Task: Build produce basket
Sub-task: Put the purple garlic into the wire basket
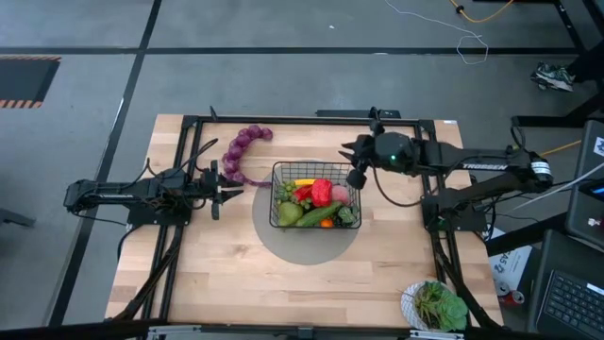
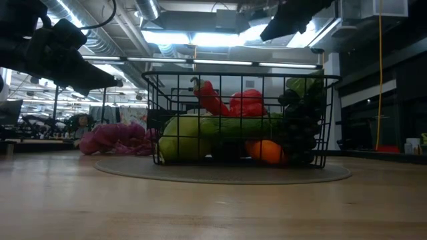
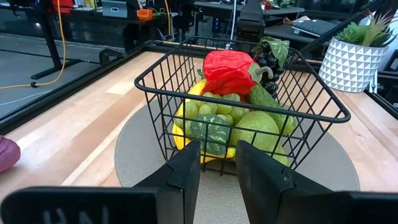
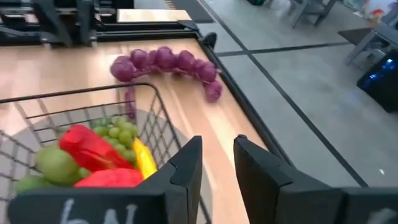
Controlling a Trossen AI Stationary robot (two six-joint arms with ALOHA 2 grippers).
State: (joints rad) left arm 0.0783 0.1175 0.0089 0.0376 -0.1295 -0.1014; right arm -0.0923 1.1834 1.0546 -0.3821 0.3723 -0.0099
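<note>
The black wire basket (image 1: 316,195) (image 2: 240,120) (image 3: 249,118) stands on a round grey mat (image 1: 307,247) at mid-table. In it lie a red pepper (image 1: 322,192), green grapes (image 3: 214,109), a pear (image 1: 290,214), a cucumber (image 1: 319,212), an orange (image 2: 267,152) and dark grapes (image 1: 347,215). The purple grape string (image 1: 242,151) (image 4: 165,62) lies curved on the table, far-left of the basket. My left gripper (image 1: 225,193) (image 3: 217,162) is open by a narrow gap, level, just left of the basket. My right gripper (image 1: 355,171) (image 4: 217,158), also narrowly open, hovers over the basket's far right corner.
A white patterned bowl of leafy greens (image 1: 436,307) (image 3: 354,53) stands at the table's near right corner. A black frame (image 1: 283,120) runs along the far and side edges. Bare wood (image 1: 217,274) lies near-left of the mat.
</note>
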